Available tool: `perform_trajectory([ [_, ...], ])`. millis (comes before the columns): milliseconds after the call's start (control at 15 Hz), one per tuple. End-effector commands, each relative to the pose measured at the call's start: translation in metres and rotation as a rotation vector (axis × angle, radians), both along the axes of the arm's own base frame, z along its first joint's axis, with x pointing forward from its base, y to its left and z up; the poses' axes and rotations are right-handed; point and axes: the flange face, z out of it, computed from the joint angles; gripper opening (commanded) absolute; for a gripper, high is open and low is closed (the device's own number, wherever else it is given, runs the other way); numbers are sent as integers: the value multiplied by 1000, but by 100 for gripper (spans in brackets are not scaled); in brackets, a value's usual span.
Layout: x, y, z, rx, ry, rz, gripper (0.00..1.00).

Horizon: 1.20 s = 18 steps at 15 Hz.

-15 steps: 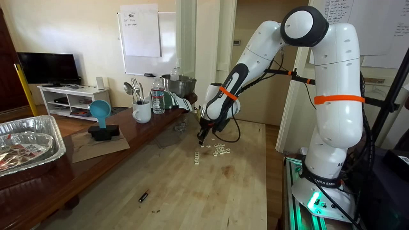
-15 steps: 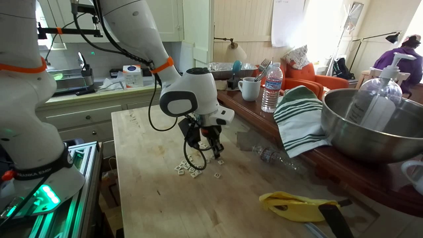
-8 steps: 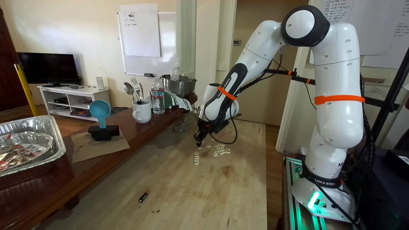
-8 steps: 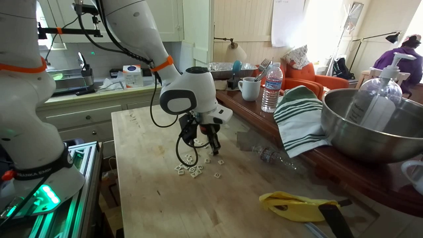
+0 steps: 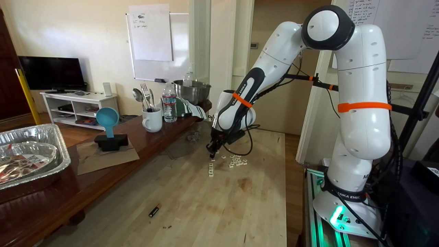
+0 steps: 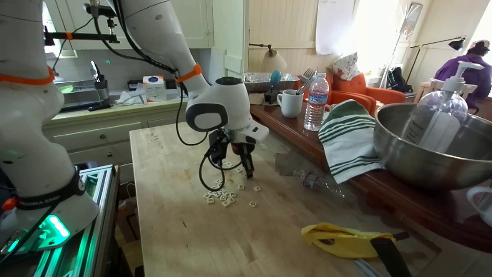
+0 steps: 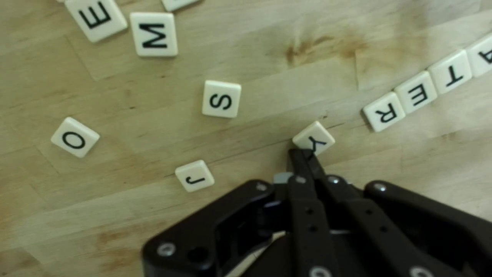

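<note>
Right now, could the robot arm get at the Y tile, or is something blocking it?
Probably yes: in the wrist view the gripper covers part of the Y tile, with no other tile between. Its jaws are shut, so likely it could push, not pinch.

- Letter tiles (image 7: pixel 221 99): they look like smooth plastic, with slightly shiny faces
- Gripper (image 7: pixel 306 152): its surface is rather matt, with small shiny metal screws (image 7: pixel 166 249)
- Worktop (image 5: pixel 192 202): wood, smooth and mostly matt
- Counter (image 5: pixel 147 144): also wood, but very glossy
- Bowl (image 6: pixel 419 165): smooth metal, softly shiny
- Towel (image 6: pixel 342 134): matt cloth
- Foil tray (image 5: pixel 27 135) at the left in an exterior view: wrinkled and shiny metal
</note>
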Motion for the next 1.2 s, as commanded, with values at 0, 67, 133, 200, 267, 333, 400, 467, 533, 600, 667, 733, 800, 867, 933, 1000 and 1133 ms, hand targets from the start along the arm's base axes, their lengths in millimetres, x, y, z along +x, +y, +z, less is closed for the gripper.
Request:
perform_trajectory([
  [0,-2,11,-16,25,38,-34,0],
  [67,-2,12,-16,26,38,-37,0],
  [133,-2,13,-16,27,38,-40,0],
  [200,-2,14,-16,29,38,-44,0],
  [267,-2,15,-16,30,39,-47,0],
  [333,-2,15,-17,31,41,-49,0],
  [400,-2,16,-17,32,43,-52,0],
  [467,-3,16,-17,33,44,-58,0],
  [533,-3,15,-17,34,47,-64,0],
  [600,-3,16,-18,37,52,-68,0],
  [667,-3,16,-18,38,53,-73,0],
  [733,-4,16,-18,38,53,-76,0],
  [800,-4,16,-18,39,54,-78,0],
  [867,-4,16,-18,39,55,-81,0],
  [933,-4,16,-18,40,54,-86,0],
  [1000,-5,17,-18,40,55,-87,0],
  [1133,-5,17,-18,41,56,-91,0],
])
